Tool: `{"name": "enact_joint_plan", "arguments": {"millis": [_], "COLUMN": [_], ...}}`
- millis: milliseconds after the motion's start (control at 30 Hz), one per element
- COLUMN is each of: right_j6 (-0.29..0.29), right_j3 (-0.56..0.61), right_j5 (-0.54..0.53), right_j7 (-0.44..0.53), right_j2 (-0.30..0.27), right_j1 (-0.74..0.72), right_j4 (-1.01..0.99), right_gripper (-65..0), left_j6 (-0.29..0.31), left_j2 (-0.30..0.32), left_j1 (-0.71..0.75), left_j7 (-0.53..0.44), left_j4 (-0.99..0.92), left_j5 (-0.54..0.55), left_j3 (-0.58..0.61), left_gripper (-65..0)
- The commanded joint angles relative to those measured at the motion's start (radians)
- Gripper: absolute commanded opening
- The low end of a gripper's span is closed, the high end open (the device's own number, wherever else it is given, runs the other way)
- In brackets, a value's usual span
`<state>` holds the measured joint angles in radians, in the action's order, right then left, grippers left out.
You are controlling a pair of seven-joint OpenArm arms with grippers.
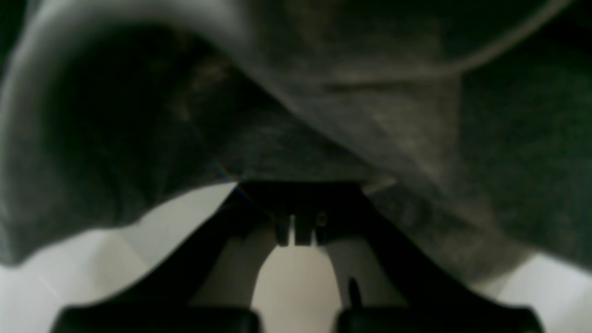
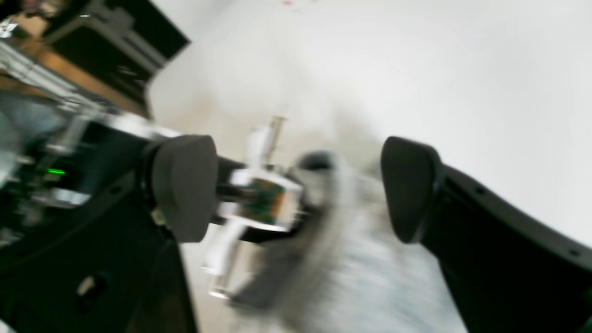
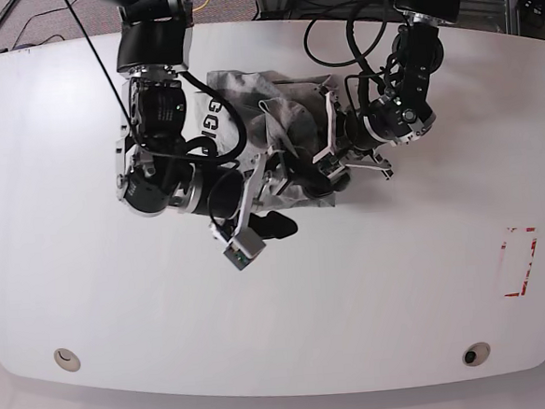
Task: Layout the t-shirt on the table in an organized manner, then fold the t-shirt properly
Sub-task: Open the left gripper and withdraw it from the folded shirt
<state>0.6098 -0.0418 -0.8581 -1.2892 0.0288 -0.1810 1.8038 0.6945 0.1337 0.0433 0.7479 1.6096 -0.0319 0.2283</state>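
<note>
T-shirt [image 3: 277,129]: lay crumpled in a heap at upper centre of the base view, between the two arms; no clear long axis could be read, though the heap spread slightly wider left to right than top to bottom.
Lettering: black letters "GGI" showed at the heap's left edge, running downward in the frame.
Table [image 3: 399,280]: white, glossy; a red outline mark [image 3: 520,260] sat at right, two round holes near the bottom edge.
Left gripper [image 1: 296,231]: jaws were clamped together, grey fabric bunched right over the fingertips; at right of the heap in the base view.
Right gripper [image 2: 296,189]: jaws stood wide apart with nothing between the pads, blurred grey cloth beyond them.
</note>
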Motion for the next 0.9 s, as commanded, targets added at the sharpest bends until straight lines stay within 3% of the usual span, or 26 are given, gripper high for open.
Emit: {"name": "enact_joint_plan", "arguments": {"millis": [0,400,600,700,867], "right_j6": [0.008,0.025,0.054,0.055,0.057], "right_j3": [-0.014,-0.033,-0.033,-0.033,-0.028], "right_j5": [-0.022,-0.022,-0.022,-0.022,-0.019], "right_j7": [0.020,0.079,0.085,0.085,0.087], "right_j2": [-0.037,-0.215,-0.235,-0.235,-0.231], "right_j1": [-0.021,0.068,0.108,0.120,0.139], "right_j4": [0.020,0.052,0.087,0.095,0.095], "right_gripper": [-11.7,-11.9,-12.0,-15.9,-29.6], "left_j6": [0.004,0.004,0.004,0.004,0.004], "left_j2": [0.011,0.014,0.008,-0.006,-0.021], "left_j1": [-0.001,-0.027,-0.056,-0.072,-0.099], "left_j7": [0.032,0.032,0.032,0.032,0.032], "left_j4": [0.036,0.183,0.214,0.234,0.289], "left_j5": [-0.021,-0.021,-0.016,-0.016,-0.015], "left_j3": [-0.020,-0.143,-0.201,-0.221,-0.309], "left_gripper": [-65.0,-65.0,-65.0,-65.0,-65.0]}}
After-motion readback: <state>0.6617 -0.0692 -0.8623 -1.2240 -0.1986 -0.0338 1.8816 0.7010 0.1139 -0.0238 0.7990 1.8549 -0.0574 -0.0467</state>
